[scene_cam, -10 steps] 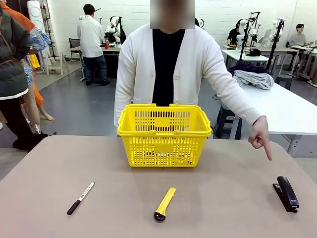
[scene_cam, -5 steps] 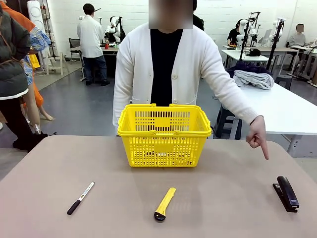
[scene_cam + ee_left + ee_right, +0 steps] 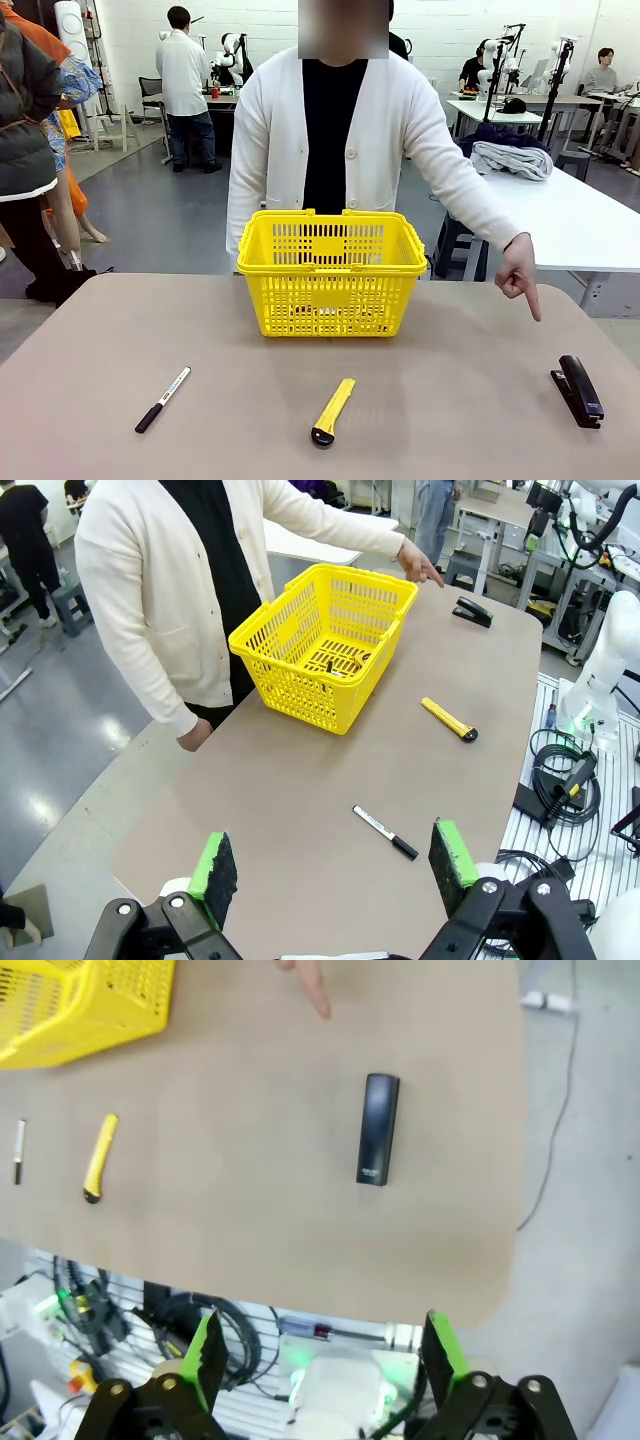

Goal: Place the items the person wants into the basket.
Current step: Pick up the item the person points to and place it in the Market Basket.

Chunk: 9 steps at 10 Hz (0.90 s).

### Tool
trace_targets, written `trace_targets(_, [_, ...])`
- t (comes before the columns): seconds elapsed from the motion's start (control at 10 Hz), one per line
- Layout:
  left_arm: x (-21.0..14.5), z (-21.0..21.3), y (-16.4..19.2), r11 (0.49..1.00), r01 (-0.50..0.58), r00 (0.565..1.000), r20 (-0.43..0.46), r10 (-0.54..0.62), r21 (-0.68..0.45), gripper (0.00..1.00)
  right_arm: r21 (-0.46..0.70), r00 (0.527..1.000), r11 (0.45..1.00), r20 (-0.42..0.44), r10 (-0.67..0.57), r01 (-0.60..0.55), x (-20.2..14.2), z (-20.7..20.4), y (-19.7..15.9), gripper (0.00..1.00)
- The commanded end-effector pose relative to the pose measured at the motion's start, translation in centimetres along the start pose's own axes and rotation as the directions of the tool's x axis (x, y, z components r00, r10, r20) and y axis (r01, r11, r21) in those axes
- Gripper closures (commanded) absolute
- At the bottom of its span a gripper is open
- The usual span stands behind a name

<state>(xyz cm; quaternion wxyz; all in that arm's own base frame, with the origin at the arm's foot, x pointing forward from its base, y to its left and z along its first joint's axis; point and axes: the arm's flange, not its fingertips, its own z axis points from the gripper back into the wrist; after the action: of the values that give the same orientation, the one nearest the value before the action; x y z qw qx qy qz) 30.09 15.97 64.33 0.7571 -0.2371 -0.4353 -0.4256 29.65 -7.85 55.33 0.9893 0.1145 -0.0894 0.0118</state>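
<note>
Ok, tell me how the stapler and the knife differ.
The stapler is black and chunky; the knife is yellow and slim. The person's hand points toward the stapler, not the knife, which lies before the basket. Both lie flat on the table.

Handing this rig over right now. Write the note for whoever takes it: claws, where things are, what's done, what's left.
Left claw: open, empty, raised off the table.
Right claw: open, empty, raised.
Basket: far centre. What looks like a pen lies inside; other contents unclear.
Stapler: on the table's right side. The person's hand points down toward it.
Marker left, knife middle: not pointed at.
Left: stapler into basket, probably by the right arm.
</note>
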Motion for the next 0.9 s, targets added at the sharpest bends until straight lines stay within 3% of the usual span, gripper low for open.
trace_targets(0.0, [0.1,0.1,0.0,1.000,0.001,1.000,-0.001,-0.001,-0.009,0.00,-0.020,1.000,1.000,-0.001,0.017,-0.017,-0.2,0.8,0.6,0.00])
trace_targets(0.5, [0.1,0.1,0.0,1.000,0.001,1.000,-0.001,-0.001,-0.009,0.00,-0.011,1.000,1.000,0.010,0.015,-0.014,-0.2,0.7,0.5,0.00])
trace_targets(0.8, [0.1,0.1,0.0,1.000,0.001,1.000,-0.001,-0.001,-0.009,0.00,-0.085,0.995,0.996,0.096,-0.027,0.036,1.1,-5.1,2.5,0.00])
